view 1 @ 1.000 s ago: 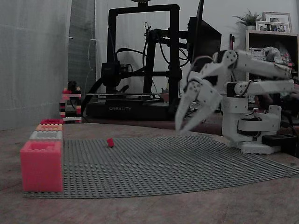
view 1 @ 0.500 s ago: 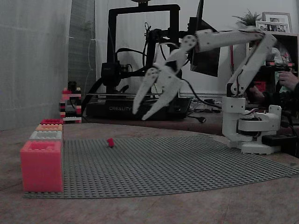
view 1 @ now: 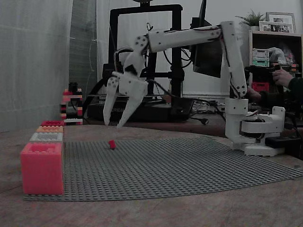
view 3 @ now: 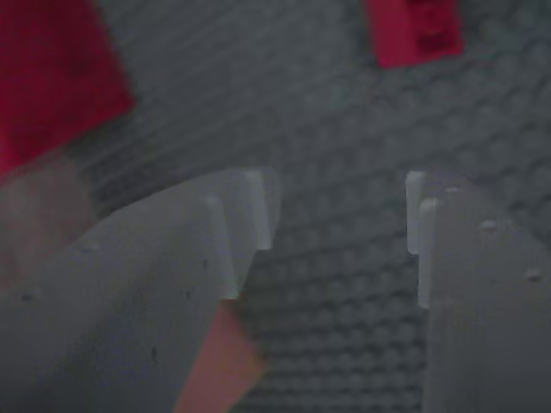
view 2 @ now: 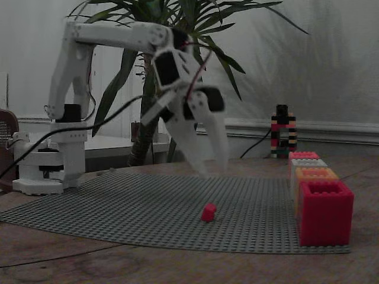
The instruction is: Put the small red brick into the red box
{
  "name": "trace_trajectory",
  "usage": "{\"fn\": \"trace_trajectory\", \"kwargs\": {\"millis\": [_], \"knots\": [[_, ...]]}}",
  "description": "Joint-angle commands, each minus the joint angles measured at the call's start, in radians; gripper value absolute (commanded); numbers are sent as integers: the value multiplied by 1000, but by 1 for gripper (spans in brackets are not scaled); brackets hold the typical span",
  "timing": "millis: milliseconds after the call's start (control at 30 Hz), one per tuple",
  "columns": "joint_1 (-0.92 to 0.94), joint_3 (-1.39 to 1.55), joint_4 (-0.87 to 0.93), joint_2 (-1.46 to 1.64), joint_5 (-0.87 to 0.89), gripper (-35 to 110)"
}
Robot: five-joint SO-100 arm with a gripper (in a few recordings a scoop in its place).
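1. The small red brick (view 1: 111,144), a tiny bright red plastic building brick, lies loose on the grey studded baseplate (view 1: 189,165), near the plate's far edge in a fixed view; in another fixed view it sits (view 2: 208,212) towards the plate's near edge. In the wrist view it appears at the top edge (view 3: 413,30), blurred.
2. The white two-finger gripper (view 1: 113,124) hangs in the air above the baseplate, fingertips pointing down, with nothing between them. It is apart from the brick, higher and slightly to one side in both fixed views (view 2: 212,167).
3. The fingers are slightly open; the wrist view shows one pale finger (view 3: 172,258) at the left and the other at the right, with bare studded plate in the gap.
4. The white arm (view 1: 189,38) reaches out from its base (view 1: 255,127), which stands at the right edge of the baseplate in that fixed view.
5. A row of four studded brick boxes lines the baseplate's left edge in a fixed view: a pink-salmon box (view 1: 41,168) nearest the camera, then a grey box (view 1: 46,136), an orange box (view 1: 49,128), and the deep crimson red box (view 1: 52,123) farthest back. The same row shows at the right edge in the other fixed view, the red box (view 2: 303,155) here nearest the camera.
6. A red, black and white brick tower (view 1: 71,105) stands on the tabletop beyond the row.
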Motion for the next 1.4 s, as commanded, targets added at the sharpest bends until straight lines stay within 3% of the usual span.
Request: {"fn": "trace_trajectory", "kwargs": {"millis": [0,1367], "knots": [[29,-127,49,-11,-6,13],[83,-342,107,-296,-41,13]]}}
